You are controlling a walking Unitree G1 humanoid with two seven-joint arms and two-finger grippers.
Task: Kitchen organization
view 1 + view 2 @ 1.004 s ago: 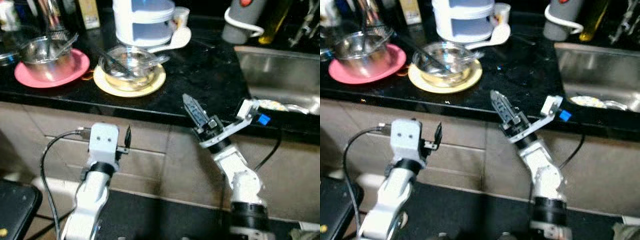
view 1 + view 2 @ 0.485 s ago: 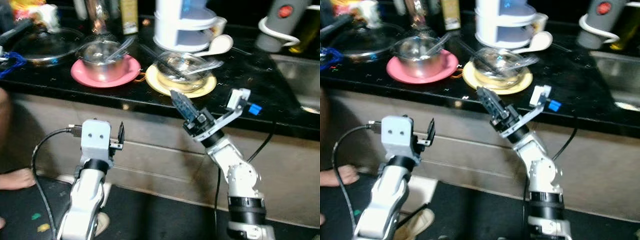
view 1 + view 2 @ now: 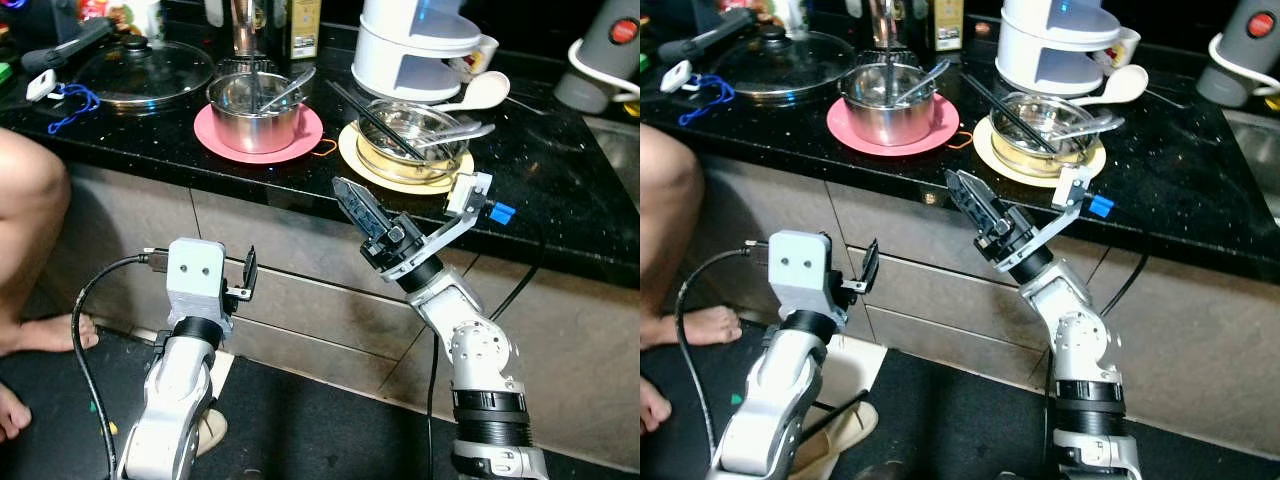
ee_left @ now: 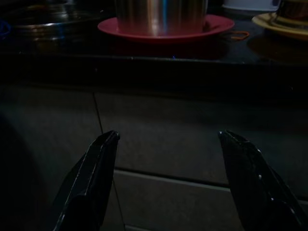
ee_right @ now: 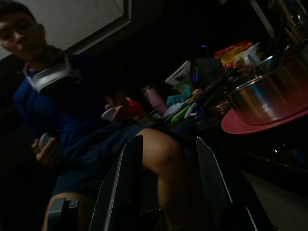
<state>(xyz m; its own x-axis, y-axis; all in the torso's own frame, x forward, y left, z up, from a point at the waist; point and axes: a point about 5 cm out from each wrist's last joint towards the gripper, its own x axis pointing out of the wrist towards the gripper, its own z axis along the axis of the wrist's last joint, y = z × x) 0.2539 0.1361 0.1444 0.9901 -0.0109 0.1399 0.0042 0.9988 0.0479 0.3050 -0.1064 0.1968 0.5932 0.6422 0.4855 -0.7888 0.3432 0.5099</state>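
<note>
Beyond left gripper fingers, spread wide and empty: steel pot on pink plate, top cropped. Right gripper parted, empty.

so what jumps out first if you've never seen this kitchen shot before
The right gripper rises in front of the black counter, fingers slightly apart. Behind it sit a steel pot on a pink plate and a steel bowl on a yellow plate.
</note>
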